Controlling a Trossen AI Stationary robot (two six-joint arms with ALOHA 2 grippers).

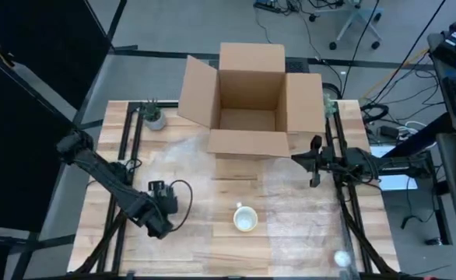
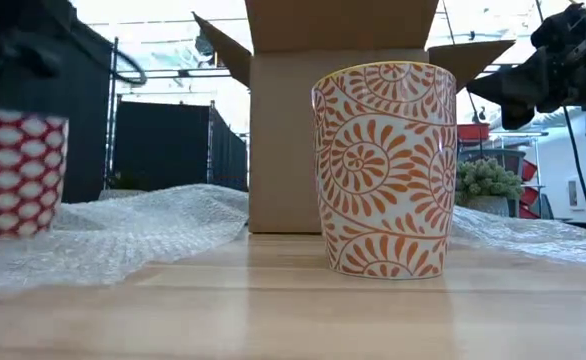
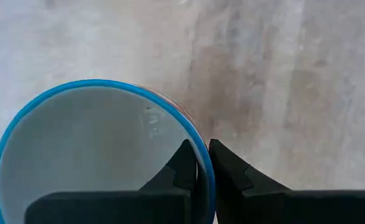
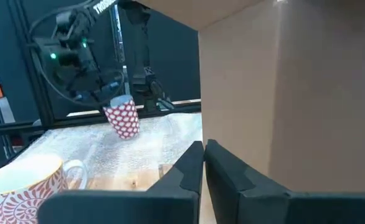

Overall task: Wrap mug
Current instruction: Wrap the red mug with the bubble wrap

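Note:
A red-and-white patterned mug [image 2: 18,175] with a blue rim is in my left gripper [image 3: 198,163] at the table's near left, over the bubble wrap [image 2: 123,235]. From the right wrist view this mug [image 4: 123,118] looks slightly tilted. An orange-patterned mug [image 1: 245,218] stands upright on its base on the bare wood near the table's front centre. My right gripper [image 4: 202,158] is shut and holds nothing. It hovers by the front right corner of the open cardboard box [image 1: 251,101]. My left gripper holds the red-and-white mug by its blue rim [image 3: 206,155], with one finger inside the mug and one outside against the wall. The fingers come from above, pointing down. Whether the mug's base rests on the bubble wrap or hangs just above it, I cannot tell.
The open box stands at the far centre with its flaps spread. Bubble wrap [image 1: 306,202] covers much of the table's left and right. A small potted plant [image 1: 154,117] sits at the far left, and a white ball [image 1: 342,257] lies near the front right.

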